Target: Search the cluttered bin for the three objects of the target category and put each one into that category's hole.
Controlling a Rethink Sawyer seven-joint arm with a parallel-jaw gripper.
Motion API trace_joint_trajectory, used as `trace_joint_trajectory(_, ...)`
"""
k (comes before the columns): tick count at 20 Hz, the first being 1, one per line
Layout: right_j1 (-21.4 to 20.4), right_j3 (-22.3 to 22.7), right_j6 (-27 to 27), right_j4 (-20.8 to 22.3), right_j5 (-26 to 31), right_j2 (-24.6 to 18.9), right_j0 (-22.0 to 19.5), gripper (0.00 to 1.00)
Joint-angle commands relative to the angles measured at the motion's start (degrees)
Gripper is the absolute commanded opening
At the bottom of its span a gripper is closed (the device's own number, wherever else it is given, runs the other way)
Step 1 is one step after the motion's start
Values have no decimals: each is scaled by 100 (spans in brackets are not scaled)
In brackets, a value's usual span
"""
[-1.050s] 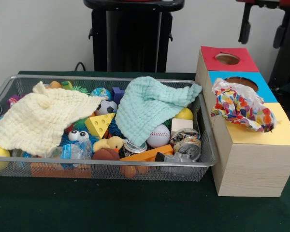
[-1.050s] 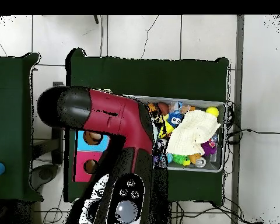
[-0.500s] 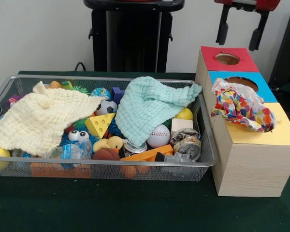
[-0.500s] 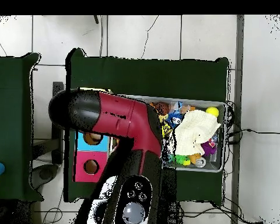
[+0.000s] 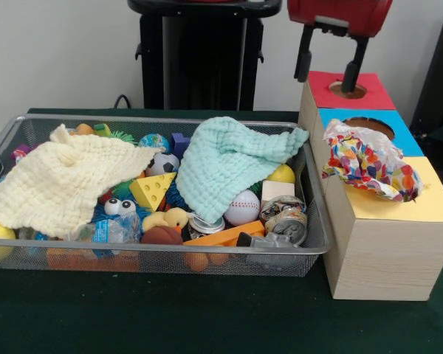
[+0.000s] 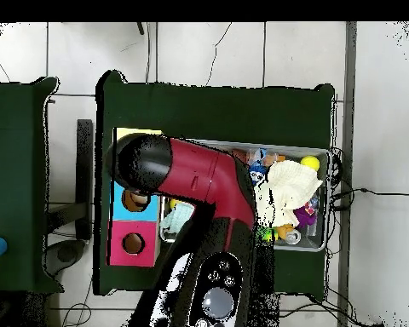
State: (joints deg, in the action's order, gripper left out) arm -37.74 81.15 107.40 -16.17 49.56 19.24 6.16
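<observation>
While the gripper (image 5: 329, 63) hangs over the yellow end of the boxes, fingers apart and empty | crumpled colourful wrapper (image 5: 369, 162) sits on the box (on the yellow top) | wire bin (image 5: 310, 243) holds toys under two cloths

White wall (image 5: 66, 51) behind, dark green table (image 5: 170, 317) w/ 2nd green table (image 6: 12, 183) beside it, pale tiled floor (image 6: 208, 51) w/ black cables (image 6: 374, 192), black stand (image 5: 199, 59) at back
</observation>
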Motion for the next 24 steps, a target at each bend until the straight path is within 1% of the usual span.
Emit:
trace_joint_trajectory(1, 348, 742, 571, 239, -663, -497, -197, 100)
trace_joint_trajectory(7, 438, 740, 690, 52, -779, -663, -206, 100)
trace_joint_trajectory(12, 468, 829, 804, -122, -903, -808, -201, 100)
trace_joint_trajectory(17, 378, 984, 789, -287, -944, -991, -273, 100)
trace_joint_trajectory(24, 445, 997, 721, -371, -1081, -1206, -402, 100)
